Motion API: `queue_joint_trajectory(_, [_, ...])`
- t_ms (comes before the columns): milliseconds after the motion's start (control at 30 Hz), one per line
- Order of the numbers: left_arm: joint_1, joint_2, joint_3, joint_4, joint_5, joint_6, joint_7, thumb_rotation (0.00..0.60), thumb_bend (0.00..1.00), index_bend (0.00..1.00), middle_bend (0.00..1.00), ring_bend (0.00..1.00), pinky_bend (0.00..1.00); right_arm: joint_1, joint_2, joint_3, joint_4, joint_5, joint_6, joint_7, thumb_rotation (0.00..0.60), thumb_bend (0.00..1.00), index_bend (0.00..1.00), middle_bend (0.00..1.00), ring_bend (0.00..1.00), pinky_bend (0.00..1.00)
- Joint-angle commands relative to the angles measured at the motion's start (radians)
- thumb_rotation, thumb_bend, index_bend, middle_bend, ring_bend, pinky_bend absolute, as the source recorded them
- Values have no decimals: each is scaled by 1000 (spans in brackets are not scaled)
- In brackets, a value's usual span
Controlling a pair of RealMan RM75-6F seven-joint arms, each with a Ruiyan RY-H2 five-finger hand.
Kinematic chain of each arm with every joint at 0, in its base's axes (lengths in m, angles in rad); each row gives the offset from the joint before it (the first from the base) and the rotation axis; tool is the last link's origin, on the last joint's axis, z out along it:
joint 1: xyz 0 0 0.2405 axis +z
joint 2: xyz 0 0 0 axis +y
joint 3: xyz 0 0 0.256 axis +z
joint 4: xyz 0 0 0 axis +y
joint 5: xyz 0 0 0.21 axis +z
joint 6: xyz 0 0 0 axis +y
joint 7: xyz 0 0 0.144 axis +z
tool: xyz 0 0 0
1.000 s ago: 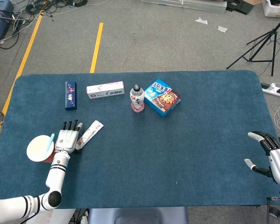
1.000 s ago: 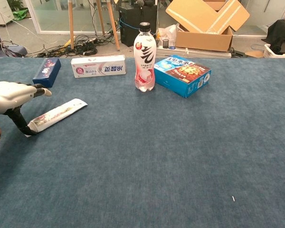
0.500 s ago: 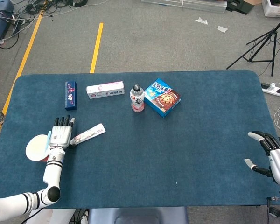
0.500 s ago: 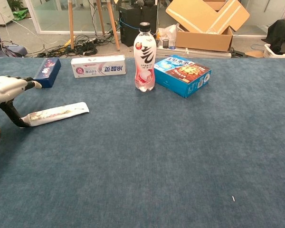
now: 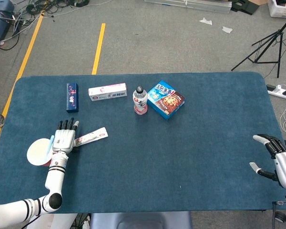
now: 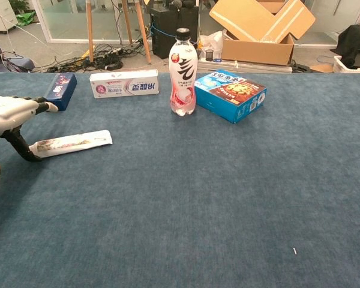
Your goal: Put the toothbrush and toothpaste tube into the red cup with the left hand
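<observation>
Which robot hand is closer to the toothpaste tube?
Left. The left hand is right at the toothpaste tube's near end, beside the red cup. The right hand sits far across the table.
</observation>
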Motion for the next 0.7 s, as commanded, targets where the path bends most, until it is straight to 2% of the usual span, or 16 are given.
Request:
queue_joint_trajectory(33, [-1,5,-1,-28,-2,4,13,600,74,79,0,0,0,-1,0,0,0,-1,2,1,600,123,257,241,222,595])
queue_joint_trajectory(367, [-18,-22,-18,-38,-5,-3,15,600,74,104,0,0,0,-2,2,0,1,-1,5,6,600,123,257,241,222,595])
queue_joint_trajectory(600, [-44,-57,-81,-55,-77,19,28,600,74,187,0,0,0,-4,5,1,2,-1,9,16,600,123,257,241,222,595])
queue_joint_trajectory(700, [-56,-69,-111,-62,-113,26,29,600,74,255,0,0,0,-6,6,1,2,-3,12,20,600,123,257,241,222,595])
